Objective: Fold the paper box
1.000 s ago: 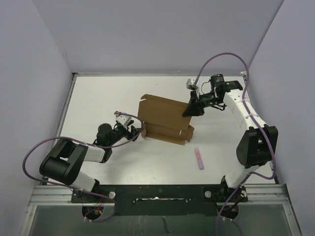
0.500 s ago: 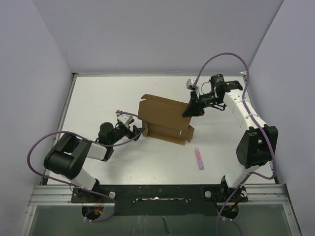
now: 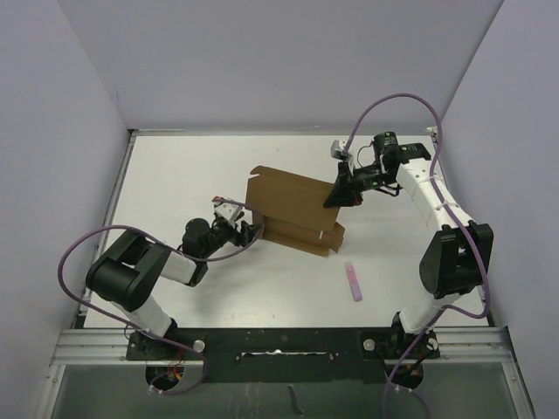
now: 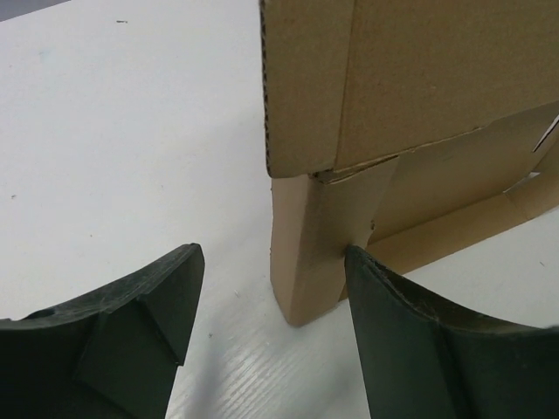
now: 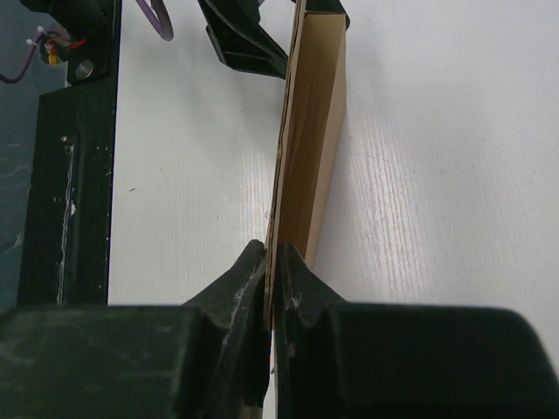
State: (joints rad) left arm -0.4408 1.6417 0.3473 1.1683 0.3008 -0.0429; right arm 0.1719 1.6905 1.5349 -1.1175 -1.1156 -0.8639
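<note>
The brown paper box [image 3: 293, 209] stands mid-table, its large panel raised and tilted over the lower folded part. My right gripper [image 3: 339, 192] is shut on the panel's right edge; in the right wrist view the cardboard [image 5: 310, 148] runs edge-on between its closed fingertips [image 5: 272, 262]. My left gripper [image 3: 249, 230] is open and low at the box's left end. In the left wrist view the box's small upright side flap [image 4: 310, 244] stands between the two fingers, and the right finger [image 4: 410, 340] touches it.
A small pink stick [image 3: 353, 280] lies on the white table in front of the box's right end. Lilac walls enclose the table on three sides. The black frame rail [image 3: 279, 342] runs along the near edge.
My left gripper has slid right along the table towards the box's left end. The box panel's left side has shifted slightly. The right gripper has held still.
</note>
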